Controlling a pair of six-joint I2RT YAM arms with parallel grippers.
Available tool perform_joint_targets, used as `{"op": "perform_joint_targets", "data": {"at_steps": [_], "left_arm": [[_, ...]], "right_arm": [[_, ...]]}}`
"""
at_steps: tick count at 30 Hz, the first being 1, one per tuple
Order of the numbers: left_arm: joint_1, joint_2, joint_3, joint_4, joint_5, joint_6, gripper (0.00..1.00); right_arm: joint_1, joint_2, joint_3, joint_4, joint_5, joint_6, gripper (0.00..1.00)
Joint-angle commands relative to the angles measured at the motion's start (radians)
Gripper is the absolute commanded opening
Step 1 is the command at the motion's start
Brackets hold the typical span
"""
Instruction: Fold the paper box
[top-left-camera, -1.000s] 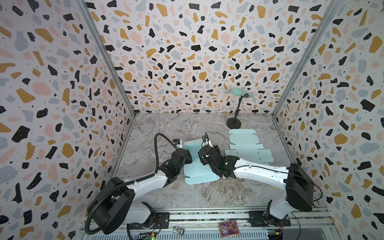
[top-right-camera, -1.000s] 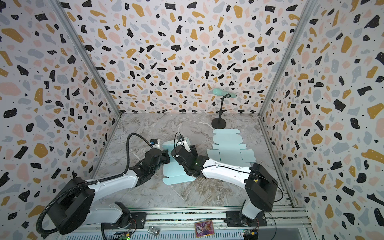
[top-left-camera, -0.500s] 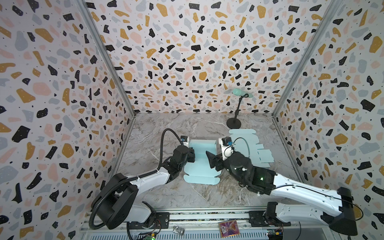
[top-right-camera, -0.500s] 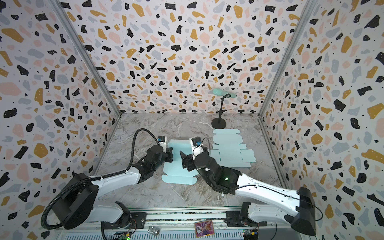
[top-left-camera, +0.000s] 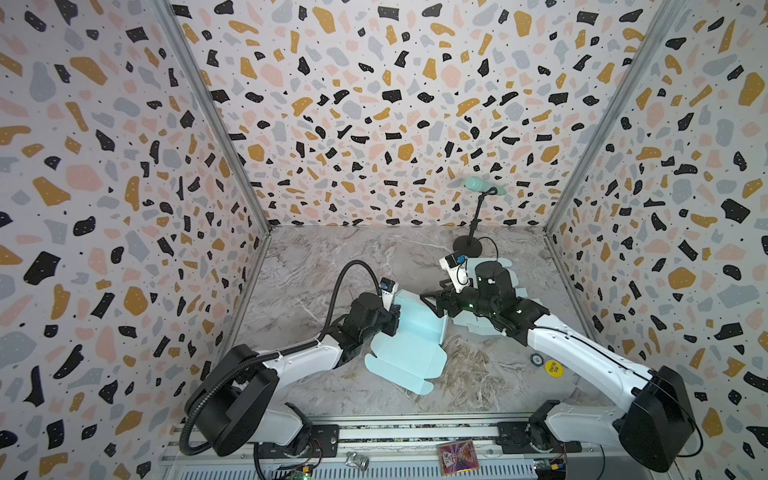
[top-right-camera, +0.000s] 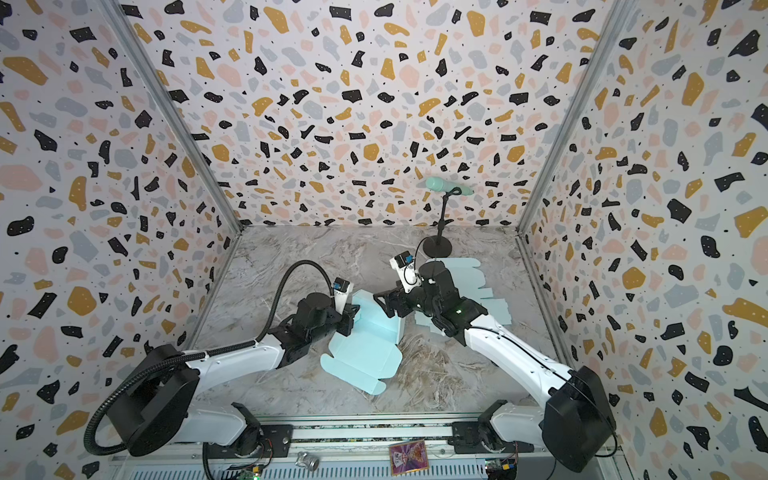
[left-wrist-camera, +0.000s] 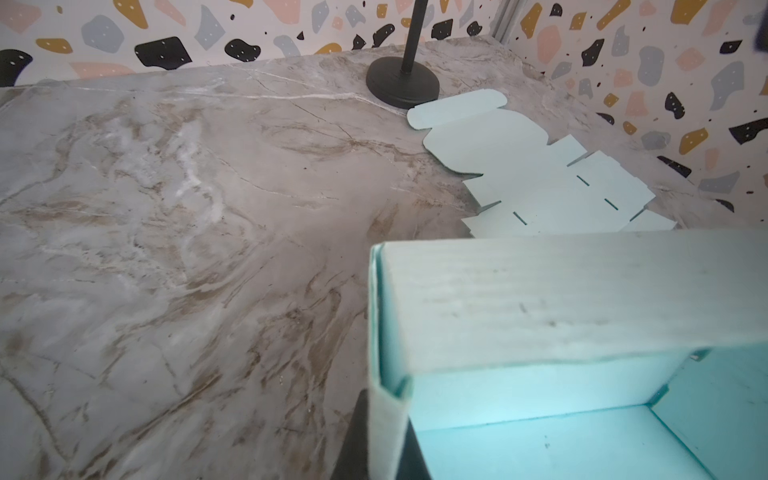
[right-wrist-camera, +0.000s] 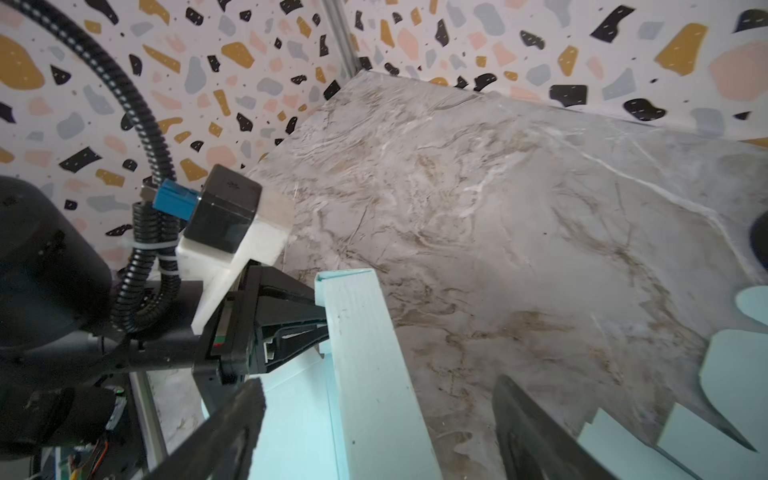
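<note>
The paper box (top-left-camera: 409, 347) (top-right-camera: 365, 351) is pale blue card, partly folded, with raised walls at its far end and a flat flap toward the front. My left gripper (top-left-camera: 392, 319) (top-right-camera: 351, 318) is shut on the box's left side wall. In the left wrist view the dark fingers (left-wrist-camera: 357, 440) pinch that wall of the box (left-wrist-camera: 561, 299) at its corner. My right gripper (top-left-camera: 432, 301) (top-right-camera: 384, 301) hovers open at the box's far right corner. In the right wrist view its gripper (right-wrist-camera: 378, 388) straddles the upright wall of the box (right-wrist-camera: 365, 365), touching nothing.
A stack of flat blue box blanks (top-right-camera: 469, 274) (left-wrist-camera: 540, 178) lies at the right rear, partly under my right arm. A black stand with a round base (top-left-camera: 468, 248) (top-right-camera: 437, 248) rises behind it. A yellow sticker (top-left-camera: 552, 367) lies on the marble near the right side.
My right gripper has pulled back from over the box's middle toward the right rear and opened wider. My left gripper has kept its hold on the side wall.
</note>
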Motion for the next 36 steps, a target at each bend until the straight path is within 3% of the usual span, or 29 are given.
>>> {"op": "perform_joint_targets", "data": {"at_steps": [1,8,18,36], "left_arm": [[-0.008,0.005,0.038,-0.015,-0.002,0.025,0.01],[-0.014,0.032,0.014,-0.013,-0.030,0.043,0.00],[-0.017,0.094,0.015,-0.001,-0.067,0.073,0.00],[-0.019,0.193,0.030,-0.002,-0.151,0.103,0.05]], "right_arm": [[-0.004,0.032,0.040,0.003,-0.115,-0.046,0.87],[-0.003,0.147,0.043,-0.017,-0.129,-0.070,0.87],[0.005,0.239,-0.031,0.060,-0.157,-0.001,0.85],[0.053,0.304,-0.066,0.097,-0.149,0.032,0.70]]}}
